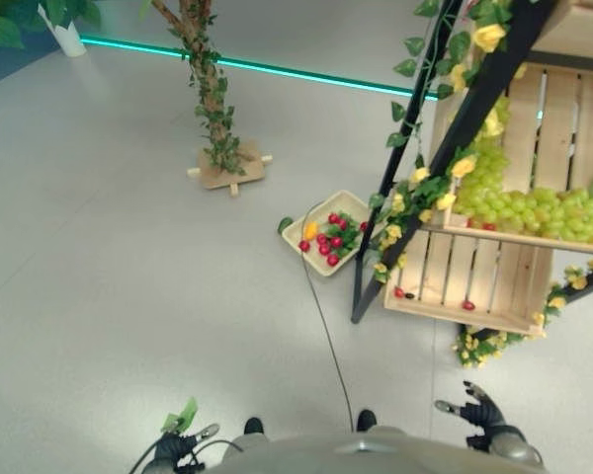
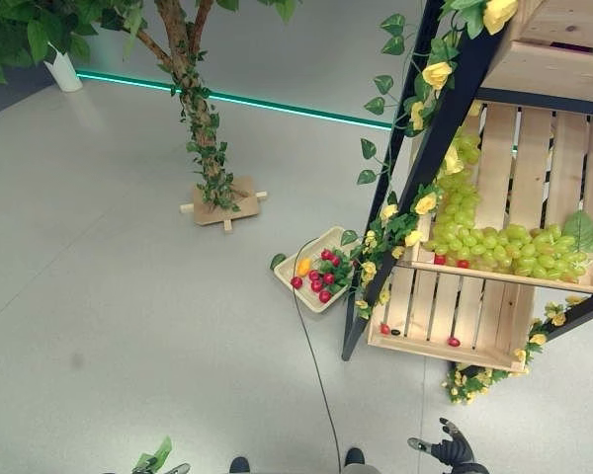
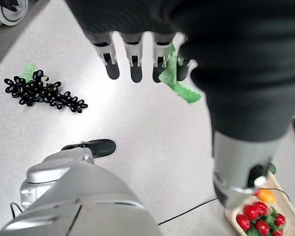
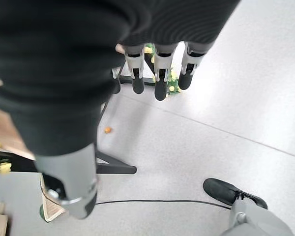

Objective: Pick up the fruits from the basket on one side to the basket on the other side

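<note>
One green leaf pinched in left hand, basket well ahead

The wooden crate shelf of green grapes is cut off.

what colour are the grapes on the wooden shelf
Light green grapes, heaped on the wooden shelf; clearest in the right eye view.

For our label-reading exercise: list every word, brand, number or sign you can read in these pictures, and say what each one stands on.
None: no readable text stands anywhere in these views.
The floor basket of red fruit carries no label.
The wooden crates with the green grapes show bare slats, no print.
The left hand, with a green leaf at its fingers, and the right hand show no markings.
</note>
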Tool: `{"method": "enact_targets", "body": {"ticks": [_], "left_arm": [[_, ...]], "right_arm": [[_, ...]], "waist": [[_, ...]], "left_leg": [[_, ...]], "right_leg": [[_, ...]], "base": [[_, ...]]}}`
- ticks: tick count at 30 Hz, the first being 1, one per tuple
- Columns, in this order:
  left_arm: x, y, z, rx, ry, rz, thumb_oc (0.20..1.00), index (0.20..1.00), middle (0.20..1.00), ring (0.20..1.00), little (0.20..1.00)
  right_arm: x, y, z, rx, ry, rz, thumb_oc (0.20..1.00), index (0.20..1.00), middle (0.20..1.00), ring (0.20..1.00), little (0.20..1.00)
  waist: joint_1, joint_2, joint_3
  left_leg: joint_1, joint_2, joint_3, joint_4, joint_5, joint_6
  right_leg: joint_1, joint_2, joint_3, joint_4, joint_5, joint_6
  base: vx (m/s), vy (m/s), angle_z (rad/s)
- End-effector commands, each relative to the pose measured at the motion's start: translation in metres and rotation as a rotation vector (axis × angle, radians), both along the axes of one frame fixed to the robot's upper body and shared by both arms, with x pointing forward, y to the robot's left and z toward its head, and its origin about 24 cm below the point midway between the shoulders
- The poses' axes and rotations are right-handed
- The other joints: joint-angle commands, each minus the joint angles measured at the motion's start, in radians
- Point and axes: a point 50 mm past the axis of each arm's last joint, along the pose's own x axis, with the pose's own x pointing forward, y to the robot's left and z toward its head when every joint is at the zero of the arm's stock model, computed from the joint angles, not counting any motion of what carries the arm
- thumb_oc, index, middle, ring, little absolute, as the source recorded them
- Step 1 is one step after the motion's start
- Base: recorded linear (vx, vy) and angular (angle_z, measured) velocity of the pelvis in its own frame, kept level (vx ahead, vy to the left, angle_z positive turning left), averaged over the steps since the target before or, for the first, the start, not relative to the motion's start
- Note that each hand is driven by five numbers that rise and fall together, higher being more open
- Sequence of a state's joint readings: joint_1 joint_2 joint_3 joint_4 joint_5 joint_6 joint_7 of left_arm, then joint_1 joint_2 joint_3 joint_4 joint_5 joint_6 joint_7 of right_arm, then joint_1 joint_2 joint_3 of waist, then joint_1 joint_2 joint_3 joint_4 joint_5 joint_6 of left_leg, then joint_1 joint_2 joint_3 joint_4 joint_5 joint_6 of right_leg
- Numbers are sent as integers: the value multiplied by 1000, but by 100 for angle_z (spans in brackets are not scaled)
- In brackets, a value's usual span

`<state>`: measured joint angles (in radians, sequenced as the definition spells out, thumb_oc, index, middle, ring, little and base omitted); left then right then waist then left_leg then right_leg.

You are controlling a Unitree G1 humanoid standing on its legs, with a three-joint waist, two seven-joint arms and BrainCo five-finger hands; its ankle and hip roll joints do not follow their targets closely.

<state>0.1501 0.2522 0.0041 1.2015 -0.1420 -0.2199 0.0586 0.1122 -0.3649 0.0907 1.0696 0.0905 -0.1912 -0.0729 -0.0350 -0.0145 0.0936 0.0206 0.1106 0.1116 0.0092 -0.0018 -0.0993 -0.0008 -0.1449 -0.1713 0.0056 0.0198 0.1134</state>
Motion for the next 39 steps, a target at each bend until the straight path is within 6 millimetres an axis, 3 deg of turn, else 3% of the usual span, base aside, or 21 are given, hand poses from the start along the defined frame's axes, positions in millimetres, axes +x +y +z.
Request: {"method": "enact_targets", "body": {"ticks": [1, 4, 6, 7, 8, 9, 12, 13, 15, 16, 18, 20, 22, 24, 25, 27, 32, 35, 39], "left_arm": [[28, 15, 11, 32, -107, 18, 1000, 1000, 1000, 1000, 1000], [38, 13, 13, 23, -134, -3, 1000, 1000, 1000, 1000, 1000], [48, 13, 16, 29, -151, -30, 1000, 1000, 1000, 1000, 1000], [50, 13, 16, 30, -154, -37, 1000, 1000, 1000, 1000, 1000], [49, 13, 16, 30, -149, -45, 1000, 1000, 1000, 1000, 1000], [46, 14, 15, 32, -138, -49, 1000, 1000, 1000, 1000, 1000], [42, 14, 14, 36, -120, -56, 1000, 1000, 1000, 1000, 1000], [43, 14, 14, 37, -113, -66, 1000, 1000, 1000, 1000, 1000], [42, 15, 14, 34, -103, -75, 1000, 1000, 1000, 1000, 1000], [42, 15, 14, 34, -103, -75, 1000, 1000, 1000, 1000, 1000], [40, 11, 11, 18, -84, -79, 1000, 1000, 1000, 1000, 1000], [40, 10, 10, 13, -81, -82, 1000, 1000, 1000, 1000, 1000], [42, 10, 11, 12, -86, -95, 1000, 1000, 1000, 1000, 1000], [47, 9, 12, 16, -96, -130, 1000, 1000, 1000, 1000, 1000], [52, 7, 13, 16, -108, -144, 1000, 1000, 1000, 1000, 1000], [54, 5, 14, 18, -114, -160, 1000, 1000, 1000, 1000, 1000], [61, 6, 14, 22, -105, -205, 1000, 1000, 1000, 1000, 1000], [55, 9, 12, 26, -76, -188, 1000, 1000, 1000, 1000, 1000], [54, 10, 12, 24, -67, -165, 1000, 1000, 1000, 1000, 1000]], "right_arm": [[23, 3, 6, 13, -68, 7, 1000, 1000, 1000, 1000, 1000], [23, -2, 8, 6, -83, -20, 1000, 1000, 1000, 1000, 1000], [30, -4, 12, 3, -115, -31, 1000, 1000, 1000, 1000, 1000], [31, -4, 13, 2, -121, -30, 1000, 1000, 1000, 1000, 1000], [30, -4, 12, 2, -111, -29, 1000, 1000, 1000, 1000, 1000], [30, -3, 11, 3, -103, -25, 1000, 1000, 1000, 1000, 1000], [32, -2, 11, 4, -101, -9, 1000, 1000, 1000, 1000, 1000], [36, -1, 13, 9, -112, -4, 1000, 1000, 1000, 1000, 1000], [39, -1, 14, 15, -120, 4, 1000, 1000, 1000, 1000, 1000], [39, -1, 14, 15, -120, 4, 1000, 1000, 1000, 1000, 1000], [41, 2, 12, 24, -112, -14, 1000, 1000, 1000, 1000, 1000], [39, 2, 10, 27, -103, -29, 1000, 1000, 1000, 1000, 1000], [40, 9, 7, 59, -105, -41, 1000, 1000, 1000, 1000, 1000], [35, 13, 3, 80, -81, -38, 1000, 1000, 1000, 1000, 1000], [33, 15, 2, 90, -82, -36, 1000, 1000, 1000, 1000, 1000], [32, 16, 2, 92, -80, -35, 1000, 1000, 1000, 1000, 1000], [20, 17, -3, 114, -48, -45, 1000, 1000, 1000, 1000, 1000], [11, 18, -7, 119, -16, -51, 1000, 1000, 1000, 1000, 1000], [6, 17, -8, 116, 1, -55, 1000, 1000, 1000, 1000, 1000]], "waist": [[20, -60, 51], [14, -64, 69], [1, -63, 82], [-2, -59, 82], [-2, -53, 81], [-2, -50, 81], [-4, -45, 78], [1, -36, 81], [10, -28, 85], [9, -28, 85], [19, -20, 88], [22, -19, 89], [21, -4, 86], [4, 0, 82], [3, 4, 81], [-3, 4, 88], [-64, -19, 89], [-77, -33, 74], [-47, -46, 57]], "left_leg": [[-52, -36, -9, 256, -167, 18], [-131, -27, 39, 315, -120, -4], [-184, 11, 163, 333, -75, 1], [-185, 24, 209, 316, -72, 12], [-171, 30, 221, 307, -104, 11], [-156, 19, 237, 274, -101, 36], [-144, -12, 225, 241, -121, 57], [-152, -37, 214, 232, -131, 75], [-146, -70, 180, 208, -133, 94], [-146, -71, 180, 207, -133, 94], [-103, -126, 124, 156, -140, 127], [-87, -140, 104, 136, -137, 135], [-44, -158, 44, 90, -124, 152], [-11, -167, -16, 54, -107, 152], [-1, -177, -58, 43, -97, 148], [7, -183, -95, 41, -95, 144], [22, -233, -264, 34, -80, 128], [22, -255, -372, 41, -73, 125], [9, -261, -421, 66, -79, 105]], "right_leg": [[-7, -32, 18, 107, -80, 4], [14, -40, -30, 76, -76, -4], [8, -48, -74, 62, -66, -8], [4, -50, -92, 58, -63, -10], [8, -49, -98, 57, -74, -6], [3, -58, -121, 55, -59, -6], [1, -78, -143, 71, -54, 11], [-17, -118, -159, 132, -48, 22], [-41, -151, -168, 203, -31, 27], [-41, -153, -168, 205, -32, 28], [-63, -189, -151, 324, 16, 37], [-66, -193, -136, 355, 30, 36], [-107, -143, -68, 463, 29, 28], [-154, -33, 13, 467, -24, 10], [-190, 6, 24, 442, -50, 1], [-205, 23, 44, 424, -65, -1], [-234, 183, 331, 289, -51, 9], [-205, 232, 416, 277, -61, -12], [-148, 206, 354, 221, -88, -36]], "base": [[-32, -20, 5], [-92, -10, 44], [-160, 25, 123], [-43, 64, 127], [-16, 97, 72], [40, 120, 36], [4, 161, 31], [23, 231, 97], [47, 240, 74], [58, 178, 69], [130, 320, 86], [117, 260, 68], [125, 217, 85], [139, 105, 64], [126, 64, 81], [93, -9, 107], [122, -53, 148], [123, -124, 163], [88, -161, 125]]}}
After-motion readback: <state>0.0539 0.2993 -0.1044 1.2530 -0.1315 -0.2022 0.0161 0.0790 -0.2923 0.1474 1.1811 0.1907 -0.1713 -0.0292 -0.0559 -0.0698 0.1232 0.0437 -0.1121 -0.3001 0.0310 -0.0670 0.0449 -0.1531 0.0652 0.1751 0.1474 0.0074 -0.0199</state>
